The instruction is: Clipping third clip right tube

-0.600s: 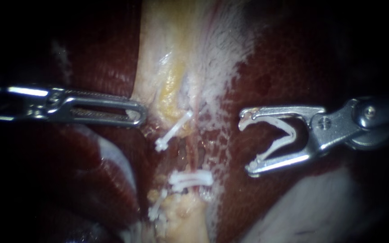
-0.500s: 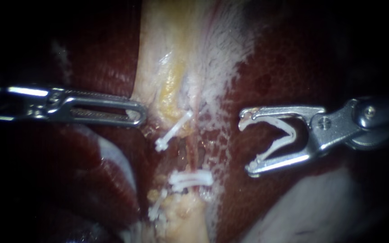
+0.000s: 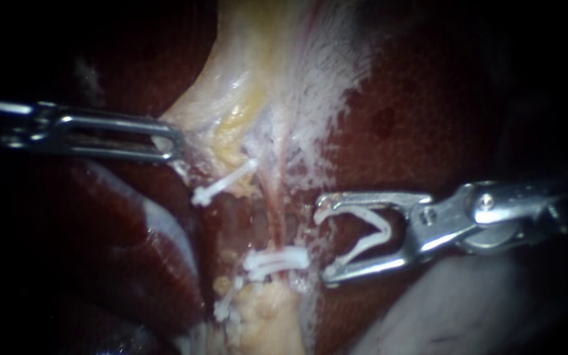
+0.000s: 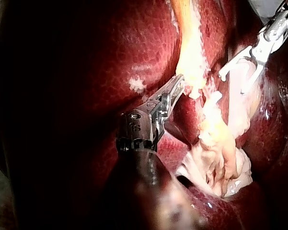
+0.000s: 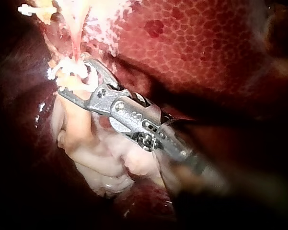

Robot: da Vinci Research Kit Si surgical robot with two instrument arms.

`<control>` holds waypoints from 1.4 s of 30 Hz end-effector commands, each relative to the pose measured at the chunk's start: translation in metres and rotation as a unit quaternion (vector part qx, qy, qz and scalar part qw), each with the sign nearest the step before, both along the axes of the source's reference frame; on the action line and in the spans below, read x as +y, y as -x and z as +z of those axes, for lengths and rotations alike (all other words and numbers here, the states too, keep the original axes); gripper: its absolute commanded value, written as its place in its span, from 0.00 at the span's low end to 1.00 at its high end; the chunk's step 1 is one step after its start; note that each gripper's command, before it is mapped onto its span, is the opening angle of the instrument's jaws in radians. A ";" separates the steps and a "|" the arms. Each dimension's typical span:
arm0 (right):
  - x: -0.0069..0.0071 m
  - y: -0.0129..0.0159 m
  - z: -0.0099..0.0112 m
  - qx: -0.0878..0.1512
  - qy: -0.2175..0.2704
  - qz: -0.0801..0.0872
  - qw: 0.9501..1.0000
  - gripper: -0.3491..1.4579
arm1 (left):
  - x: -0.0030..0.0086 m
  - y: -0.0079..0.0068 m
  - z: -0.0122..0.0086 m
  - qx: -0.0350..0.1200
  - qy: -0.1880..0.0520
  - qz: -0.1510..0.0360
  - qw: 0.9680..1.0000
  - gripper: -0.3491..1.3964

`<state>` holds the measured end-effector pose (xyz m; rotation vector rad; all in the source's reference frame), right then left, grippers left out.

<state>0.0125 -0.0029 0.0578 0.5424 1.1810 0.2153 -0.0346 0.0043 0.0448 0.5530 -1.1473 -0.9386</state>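
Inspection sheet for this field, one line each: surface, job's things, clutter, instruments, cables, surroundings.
Surface: dark red liver, with pale tissue running down its middle.
Job's things: reddish tube bare between an upper clip and a lower clip, both white; a white open clip sits beside the tube, not around it.
Clutter: nothing seen.
Instruments: left instrument, jaws shut on the pale tissue's edge; right instrument, jaws holding the open clip from both sides.
Cables: nothing seen.
Surroundings: dark beyond the tissue; nothing seen.
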 end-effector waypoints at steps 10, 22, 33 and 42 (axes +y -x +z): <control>0.0004 -0.0029 0.0034 -0.005 -0.014 0.000 1.000 0.52 | -0.0011 0.0009 -0.0039 -0.003 0.013 -0.006 1.000 0.00; 0.0005 -0.0064 0.0039 0.003 -0.023 -0.019 1.000 0.52 | -0.0013 0.0010 -0.0039 -0.004 0.013 -0.005 1.000 0.00; 0.0002 -0.0086 0.0028 0.015 -0.035 -0.046 0.998 0.48 | -0.0014 0.0011 -0.0038 -0.005 0.013 -0.004 1.000 0.00; 0.0012 -0.0084 0.0021 0.015 -0.038 -0.044 0.998 0.45 | -0.0015 0.0011 -0.0038 -0.005 0.014 -0.004 1.000 0.00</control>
